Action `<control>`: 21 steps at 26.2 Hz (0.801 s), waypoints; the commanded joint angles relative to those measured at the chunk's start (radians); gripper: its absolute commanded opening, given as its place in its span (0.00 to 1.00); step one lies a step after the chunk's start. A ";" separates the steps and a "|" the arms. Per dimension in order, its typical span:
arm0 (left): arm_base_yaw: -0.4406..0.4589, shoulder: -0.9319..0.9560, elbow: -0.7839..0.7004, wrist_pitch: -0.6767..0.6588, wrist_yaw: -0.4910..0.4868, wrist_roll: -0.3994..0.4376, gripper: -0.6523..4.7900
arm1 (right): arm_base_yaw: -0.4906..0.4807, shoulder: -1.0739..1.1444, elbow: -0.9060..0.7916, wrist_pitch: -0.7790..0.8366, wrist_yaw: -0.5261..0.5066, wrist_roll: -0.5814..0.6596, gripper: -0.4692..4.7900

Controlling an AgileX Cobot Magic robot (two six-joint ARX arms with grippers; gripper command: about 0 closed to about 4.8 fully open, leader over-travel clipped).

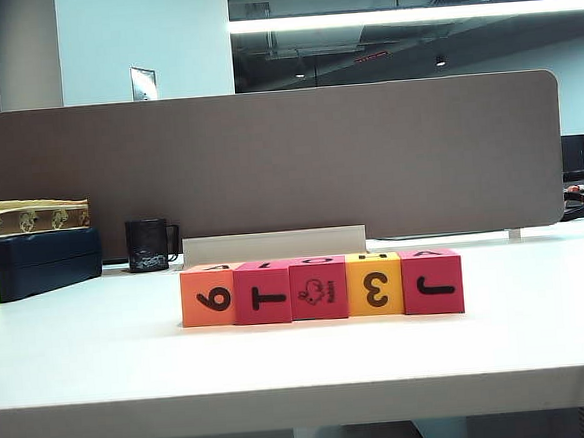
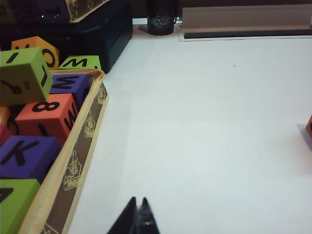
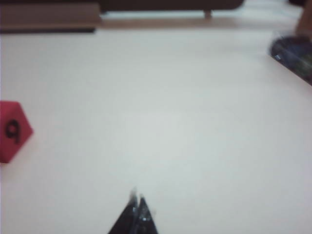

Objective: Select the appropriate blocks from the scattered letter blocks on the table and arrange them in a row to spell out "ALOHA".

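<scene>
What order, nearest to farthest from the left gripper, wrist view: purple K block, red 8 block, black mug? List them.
Left gripper, shut, over the table:
1. Purple K block, in the box.
2. Red 8 block, farther along the box.
3. Black mug, far end of table.

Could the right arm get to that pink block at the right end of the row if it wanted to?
Probably yes. In the right wrist view the shut right gripper hangs over bare table, with the pink end block off to one side and nothing lying between them. It would need to open first.
</scene>
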 commanded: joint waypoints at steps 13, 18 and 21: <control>-0.002 0.000 0.001 -0.011 0.005 0.001 0.11 | 0.011 -0.010 -0.006 0.003 0.031 0.012 0.08; -0.002 0.000 0.001 -0.011 0.005 0.001 0.11 | 0.011 -0.010 -0.006 0.003 0.031 0.012 0.08; -0.002 0.000 0.001 -0.011 0.005 0.001 0.11 | 0.011 -0.010 -0.006 0.003 0.031 0.012 0.08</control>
